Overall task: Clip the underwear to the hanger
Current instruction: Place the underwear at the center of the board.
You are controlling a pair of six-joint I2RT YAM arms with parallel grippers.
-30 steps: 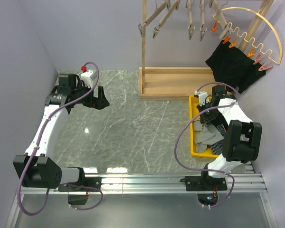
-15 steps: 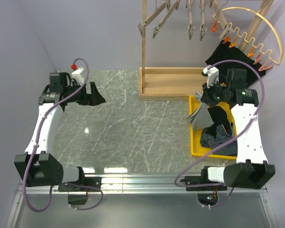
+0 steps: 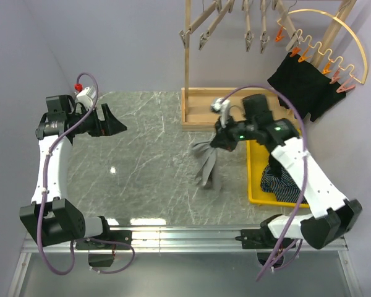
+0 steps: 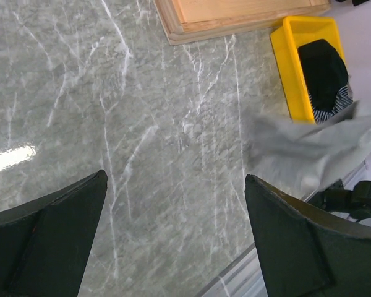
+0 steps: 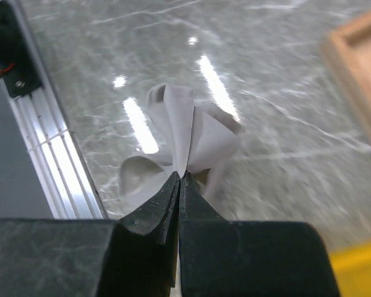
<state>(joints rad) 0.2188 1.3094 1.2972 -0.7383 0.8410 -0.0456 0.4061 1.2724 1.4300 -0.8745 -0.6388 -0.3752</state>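
My right gripper (image 3: 221,141) is shut on a grey underwear (image 3: 206,164), which hangs from it over the marble table, left of the yellow bin. In the right wrist view the pale cloth (image 5: 188,133) fans out from the closed fingertips of that gripper (image 5: 180,177). The arched wooden hanger (image 3: 337,32) with orange clips hangs at the top right, and a black garment (image 3: 303,83) is clipped to it. At the far left, my left gripper (image 3: 115,121) stands open and empty above the table. Its wrist view shows the left gripper (image 4: 173,207) wide apart and the grey underwear (image 4: 309,151) blurred at the right.
A yellow bin (image 3: 254,185) at the right holds dark and striped garments (image 3: 279,176). A wooden rack base (image 3: 229,108) with an upright post (image 3: 187,55) stands at the back. Wooden clip hangers (image 3: 204,28) dangle above it. The metal rail (image 3: 185,235) runs along the near edge.
The right arm lifted the grey underwear out of the yellow bin and swung left over the table. The left arm drew back toward the far left, still open.
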